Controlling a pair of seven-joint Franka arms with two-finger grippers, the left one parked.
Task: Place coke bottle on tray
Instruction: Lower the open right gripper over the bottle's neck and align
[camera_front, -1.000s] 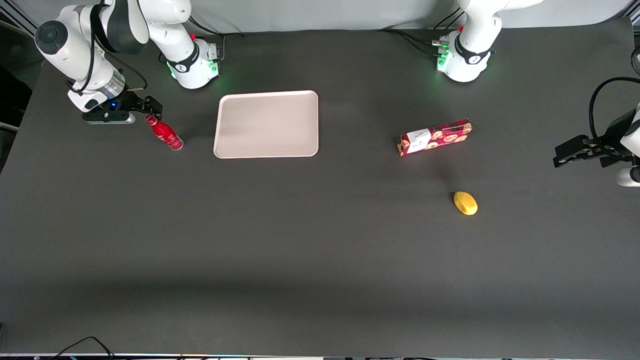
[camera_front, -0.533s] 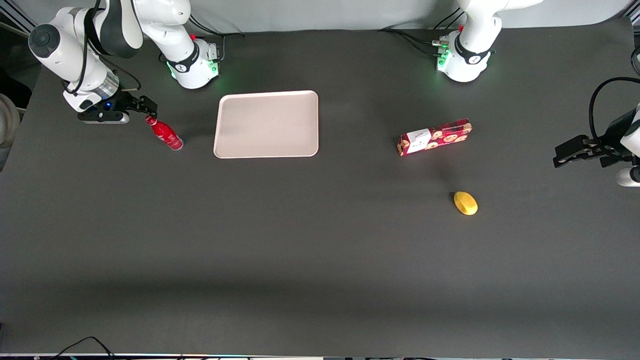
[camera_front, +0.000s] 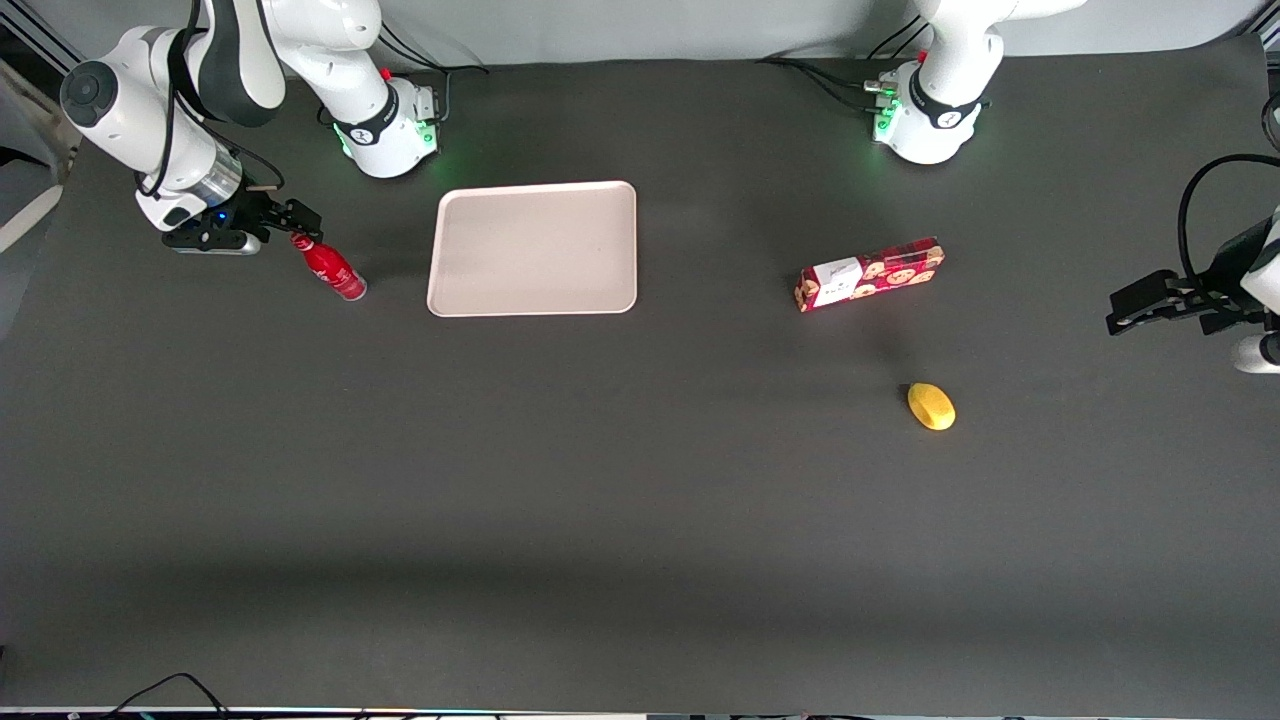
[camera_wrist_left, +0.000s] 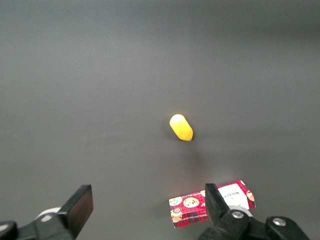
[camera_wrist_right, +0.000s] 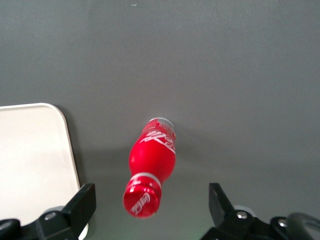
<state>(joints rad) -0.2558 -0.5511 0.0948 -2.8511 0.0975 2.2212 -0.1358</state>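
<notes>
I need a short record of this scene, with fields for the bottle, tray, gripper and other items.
coke bottle: standing on the table, beside the tray, not on it
tray: nothing on it
gripper: open, above the bottle's cap, fingers either side, not touching
other items: cookie box, yellow object, toward the parked arm's end

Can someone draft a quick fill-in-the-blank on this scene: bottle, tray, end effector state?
1. The small slim red coke bottle stands on the dark table, not yet on the ____.
2. The right arm's end effector is above the bottle's cap with its fingers ____.
3. The flat pale beige-pink rectangular tray holds ____ objects.
4. The small yellow oval object lies ____ to the front camera than the long red cookie box.

Missing words: tray; open; no; nearer
</notes>
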